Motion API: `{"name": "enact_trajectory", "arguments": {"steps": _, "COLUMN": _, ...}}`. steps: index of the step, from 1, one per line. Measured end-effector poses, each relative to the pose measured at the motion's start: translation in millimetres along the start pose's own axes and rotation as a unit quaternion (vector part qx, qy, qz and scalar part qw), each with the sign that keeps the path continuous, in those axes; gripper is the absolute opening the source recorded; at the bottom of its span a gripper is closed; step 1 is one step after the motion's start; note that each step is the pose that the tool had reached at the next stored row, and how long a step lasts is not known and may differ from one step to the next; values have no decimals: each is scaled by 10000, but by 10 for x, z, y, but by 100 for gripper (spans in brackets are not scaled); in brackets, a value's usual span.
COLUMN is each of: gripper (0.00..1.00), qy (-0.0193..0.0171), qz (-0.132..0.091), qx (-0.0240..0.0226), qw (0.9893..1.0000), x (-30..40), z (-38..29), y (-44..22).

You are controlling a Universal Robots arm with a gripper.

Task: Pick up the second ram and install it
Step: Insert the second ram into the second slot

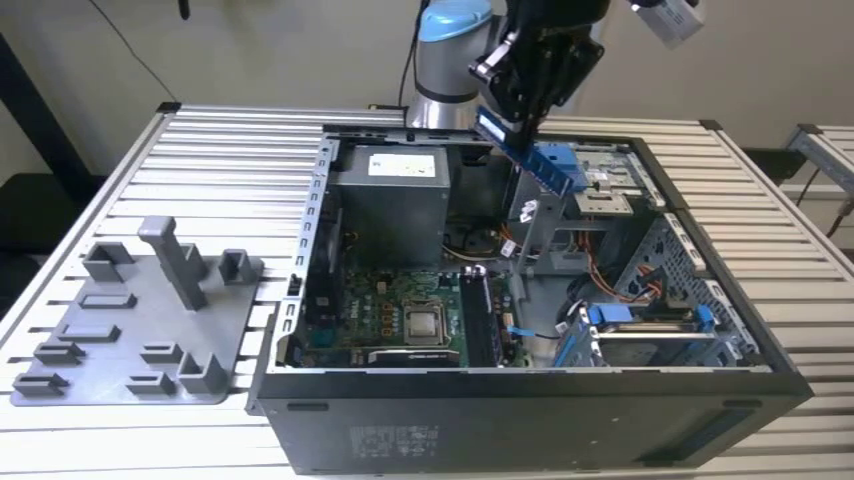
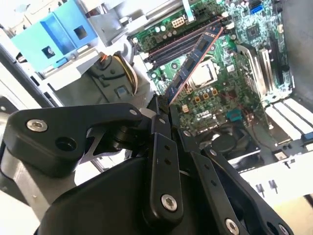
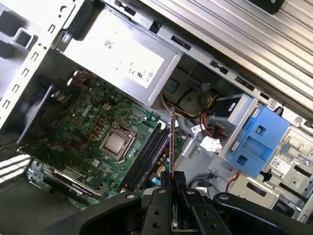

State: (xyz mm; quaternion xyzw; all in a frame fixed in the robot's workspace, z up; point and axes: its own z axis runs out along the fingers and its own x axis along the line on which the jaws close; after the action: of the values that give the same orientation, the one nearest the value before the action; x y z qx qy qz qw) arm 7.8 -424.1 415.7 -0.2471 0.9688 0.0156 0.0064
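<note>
Exterior view shows the hand [image 1: 515, 118] above the open computer case [image 1: 534, 405], clenched near the middle of the second ram [image 1: 545, 158], which hangs tilted in the air. In the first wrist view the ram is edge-on over the motherboard's [image 3: 83, 122] long black sockets [image 3: 145, 157].

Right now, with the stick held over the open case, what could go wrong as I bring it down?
1. The second ram sticks out from the fingers, gripped near its middle, so it may pivot under insertion force.
2. It is not lined up with the black sockets and could meet them askew.
3. The blue drive bracket and loose cables beside its path could snag it.
</note>
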Motion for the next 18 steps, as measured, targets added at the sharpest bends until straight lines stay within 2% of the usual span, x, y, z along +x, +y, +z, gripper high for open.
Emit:
{"name": "enact_trajectory", "arguments": {"steps": 3, "gripper": 14, "qy": -7, "qz": 246, "qx": 5, "qw": 9997, "x": 0, "z": 2, "y": 0}}
{"name": "enact_trajectory", "arguments": {"steps": 6, "gripper": 14, "qy": -13, "qz": 497, "qx": 10, "qw": 9988, "x": 0, "z": 4, "y": 0}}
{"name": "enact_trajectory", "arguments": {"steps": 11, "gripper": 14, "qy": -23, "qz": 872, "qx": 18, "qw": 9962, "x": 0, "z": 7, "y": 0}}
{"name": "enact_trajectory", "arguments": {"steps": 18, "gripper": 14, "qy": -33, "qz": 1225, "qx": 24, "qw": 9925, "x": 10, "z": 14, "y": -17}}
